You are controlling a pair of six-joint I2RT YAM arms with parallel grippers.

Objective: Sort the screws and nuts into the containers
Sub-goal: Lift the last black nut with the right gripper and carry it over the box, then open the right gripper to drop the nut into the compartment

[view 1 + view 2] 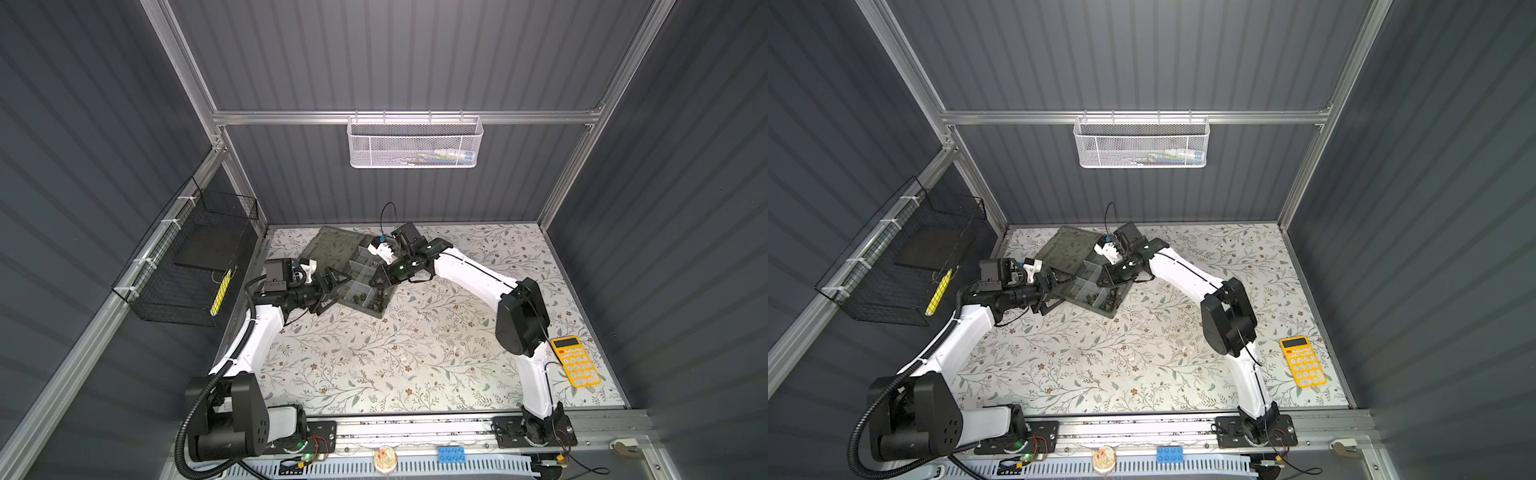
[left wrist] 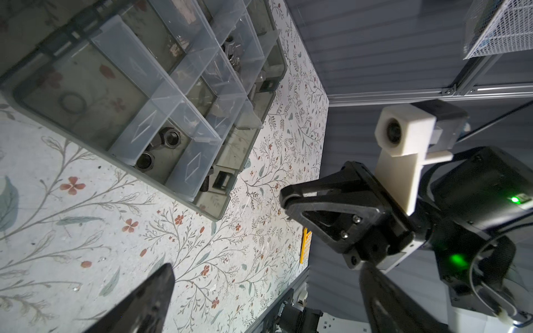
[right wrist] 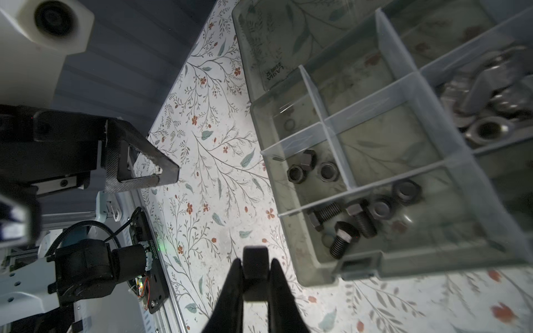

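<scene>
1. I am pinching a small black piece between the closed fingertips of my right gripper. It is seen end-on, so I cannot tell whether it is a nut or a bolt head. I am gripping it at the very tips, probably so that it can drop cleanly between the dividers.
2. I am holding it just off the near end of the organizer box, above the floral table cover. It is not yet in any compartment.
3. Inside the box, at that near end, three black nuts are lying in one compartment. Black bolts are sharing the adjoining compartment with a few more black nuts. That mix suggests the sorting is only partly done.
4. Further into the box, silver wing nuts are sitting in a compartment of their own.
5. The box lid is lying folded back flat on the far side of the box, leaving every compartment reachable from above.
6. I am resting my left gripper wide open and empty at the box's left edge. It seems to be waiting there for a turn, or standing ready to steady the box.
7. A yellow calculator is lying well apart from the box, clear of the work.
</scene>
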